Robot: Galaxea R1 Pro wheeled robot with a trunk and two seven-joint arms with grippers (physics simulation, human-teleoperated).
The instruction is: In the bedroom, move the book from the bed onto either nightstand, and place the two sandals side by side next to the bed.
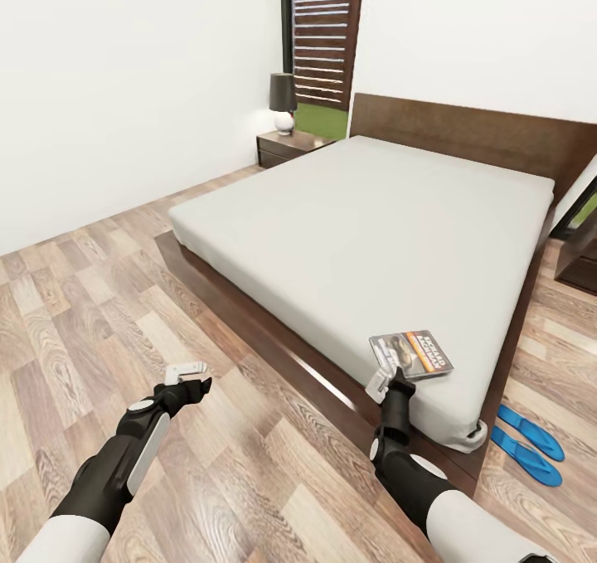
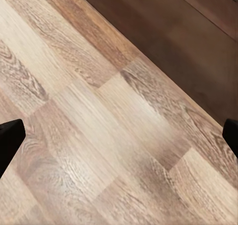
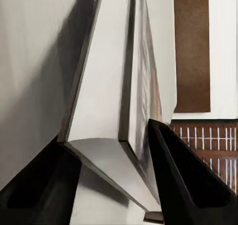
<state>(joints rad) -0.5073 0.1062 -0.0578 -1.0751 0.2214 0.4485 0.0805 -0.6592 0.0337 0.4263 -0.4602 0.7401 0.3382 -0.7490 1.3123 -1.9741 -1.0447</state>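
Right tool (image 1: 383, 378) clamps the book (image 1: 412, 353) at the bed (image 1: 365, 223) corner; left tool (image 1: 186, 373) spread over floor (image 1: 75, 298).

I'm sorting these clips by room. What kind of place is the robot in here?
A bedroom, most likely: a large low bed with a dark wooden headboard, a nightstand beside it carrying a lamp, and wood-plank floor.

The book's (image 1: 412, 354) white words are too small to read (just blurry), and the far nightstand (image 1: 579, 260) is cut off.
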